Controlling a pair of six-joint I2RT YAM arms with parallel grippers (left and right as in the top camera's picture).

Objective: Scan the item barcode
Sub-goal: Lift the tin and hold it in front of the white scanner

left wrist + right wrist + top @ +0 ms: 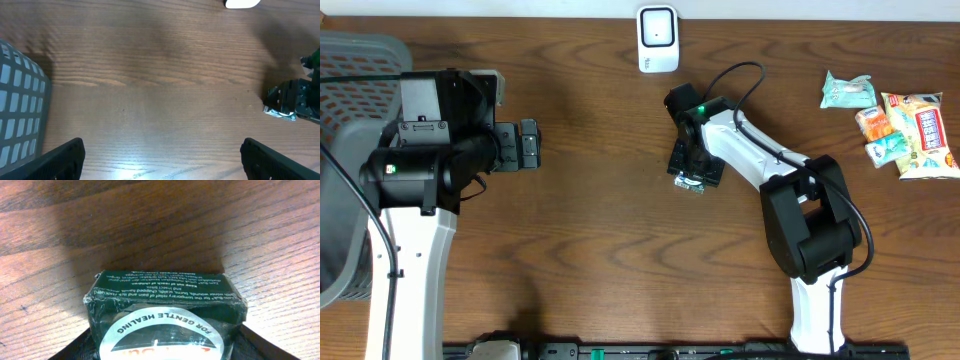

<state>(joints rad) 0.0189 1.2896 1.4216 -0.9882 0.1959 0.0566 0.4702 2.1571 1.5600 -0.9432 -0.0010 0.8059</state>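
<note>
Dark green cardboard box (165, 300) with a round white label reading "FOR GENTLE HEALING" lies on the brown wooden table (600, 250). It sits below and slightly right of the white barcode scanner (658, 38), between the two fingers of the right gripper (692, 158).

Far left of the scanner, a grey plastic mesh basket (350, 60) stands at the table's left edge; what it holds cannot be made out. Left of and below the scanner, the left gripper (527, 145) hovers with its jaws spread wide and nothing between them. Bare wood stretches from it toward the box.

At the box, the right gripper's dark fingers (80, 352) flank two opposite sides. Whether they press it or merely stand beside it cannot be told. Bare wood surrounds the box on every side.

Far right of the scanner, a cluster of crinkled snack packets (895, 125) lies near the table's right edge, well apart from the box.
</note>
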